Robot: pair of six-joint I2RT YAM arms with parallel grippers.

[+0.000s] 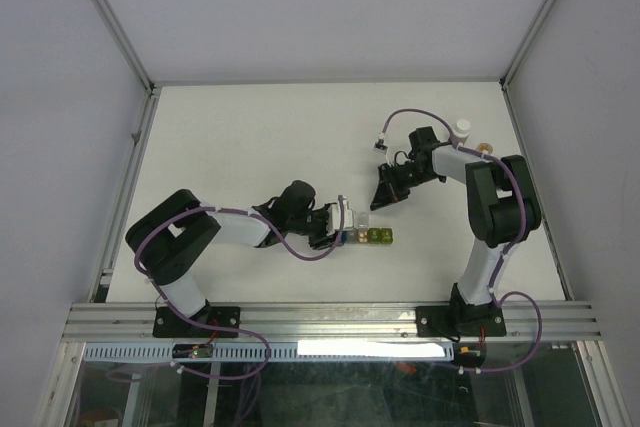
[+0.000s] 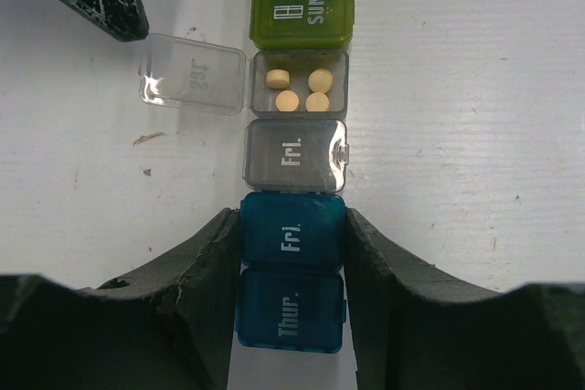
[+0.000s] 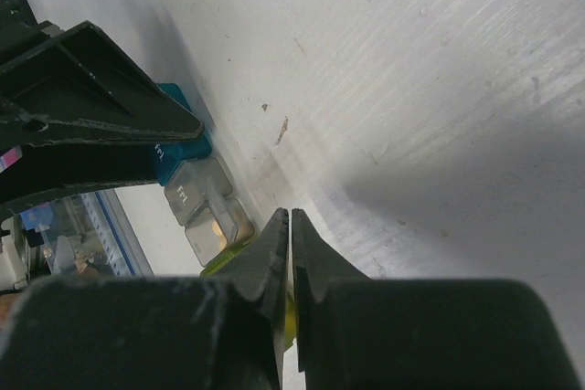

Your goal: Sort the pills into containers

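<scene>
Near edge: the left gripper is clamped on the containers, one finger on each side of the blue compartment marked Fri. The strip lies flat on the white table, just right of that gripper, near the middle of the near side.

Next along the strip, one clear compartment stands open, its lid swung out flat to the side. Four pale pills lie inside.

Just beyond the strip: the right gripper, fingers pressed together. Whether its tips touch the table cannot be told.

Far right corner: a white-capped bottle and an amber bottle.
</scene>
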